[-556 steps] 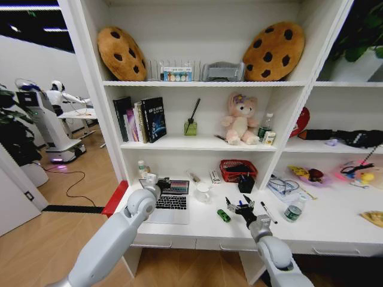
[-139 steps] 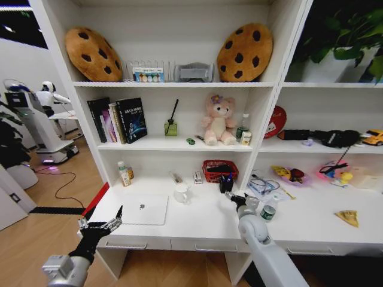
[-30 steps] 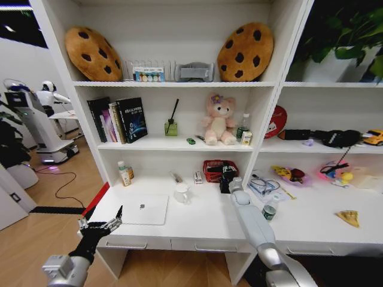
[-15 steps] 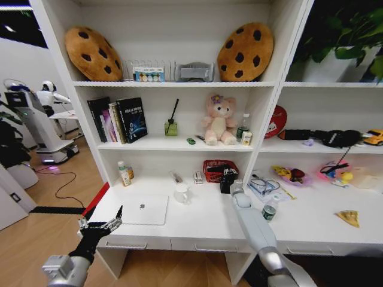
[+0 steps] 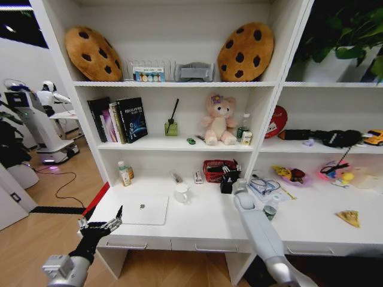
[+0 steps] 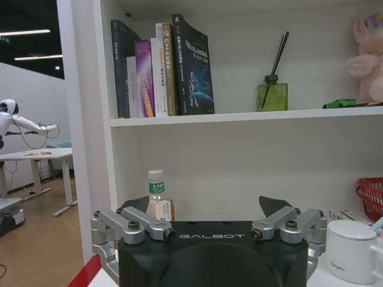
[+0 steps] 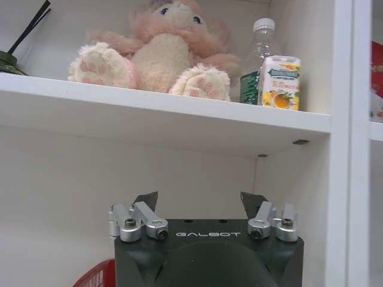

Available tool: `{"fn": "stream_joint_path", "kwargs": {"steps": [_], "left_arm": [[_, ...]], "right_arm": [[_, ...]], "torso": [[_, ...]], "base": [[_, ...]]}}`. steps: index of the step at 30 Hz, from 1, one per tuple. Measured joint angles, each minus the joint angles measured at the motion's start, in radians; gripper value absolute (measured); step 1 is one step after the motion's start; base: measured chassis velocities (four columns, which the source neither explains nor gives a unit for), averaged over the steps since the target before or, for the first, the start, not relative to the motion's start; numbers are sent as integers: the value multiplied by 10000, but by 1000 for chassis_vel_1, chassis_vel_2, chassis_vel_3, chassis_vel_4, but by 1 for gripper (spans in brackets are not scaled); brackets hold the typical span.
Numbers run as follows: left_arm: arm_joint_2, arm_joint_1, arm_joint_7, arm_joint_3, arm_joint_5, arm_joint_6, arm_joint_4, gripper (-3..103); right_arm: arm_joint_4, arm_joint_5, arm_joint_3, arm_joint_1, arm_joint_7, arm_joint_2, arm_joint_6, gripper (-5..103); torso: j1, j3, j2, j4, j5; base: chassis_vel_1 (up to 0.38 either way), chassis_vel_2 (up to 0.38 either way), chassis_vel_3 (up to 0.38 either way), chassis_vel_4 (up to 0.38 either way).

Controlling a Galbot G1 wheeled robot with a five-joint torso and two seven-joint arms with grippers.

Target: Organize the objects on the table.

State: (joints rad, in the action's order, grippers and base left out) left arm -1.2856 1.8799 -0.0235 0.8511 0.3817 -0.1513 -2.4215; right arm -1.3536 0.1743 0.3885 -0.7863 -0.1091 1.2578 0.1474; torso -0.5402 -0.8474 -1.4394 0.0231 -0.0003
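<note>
Right gripper (image 5: 230, 175) is up at the back of the table (image 5: 203, 218), hanging right over the black pen holder (image 5: 226, 185) next to the red mesh basket (image 5: 216, 170), and from its wrist cam the fingers look spread with nothing between them, so I'd call it released. The pens seem to be sitting in that holder just below it, though they're too small for me to be sure. Off to the gripper's left the silver laptop (image 5: 143, 208) lies closed and flat, with a white mug (image 5: 181, 193) in between. To its right, near the arm, is the green-labelled bottle (image 5: 270, 210), so I'd guess that's what needs sorting next: swing over, come down on it, close gently. Left gripper (image 5: 99, 228) is parked low off the front corner, fingers splayed open, empty.
</note>
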Motion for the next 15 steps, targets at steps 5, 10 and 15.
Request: {"fn": "stream_joint_path", "kwargs": {"steps": [5, 10, 15], "left_arm": [[0, 0, 1, -1, 0, 0, 0, 100], [1, 0, 0, 0, 0, 0, 0, 100], [0, 0, 0, 0, 0, 0, 0, 100]], "right_arm": [[-1995, 609, -38, -1431, -1057, -419, -1290, 95], [-4539, 1682, -134, -2975, -3437, -606, -3257, 100], [-5495, 2508, -375, -3695, -4698, -484, -3962, 100]], "torso": [[2, 0, 0, 3, 4], [2, 0, 0, 1, 1], [2, 1, 0, -1, 3]], "base": [[0, 0, 0, 0], [0, 0, 0, 0], [0, 0, 0, 0]]}}
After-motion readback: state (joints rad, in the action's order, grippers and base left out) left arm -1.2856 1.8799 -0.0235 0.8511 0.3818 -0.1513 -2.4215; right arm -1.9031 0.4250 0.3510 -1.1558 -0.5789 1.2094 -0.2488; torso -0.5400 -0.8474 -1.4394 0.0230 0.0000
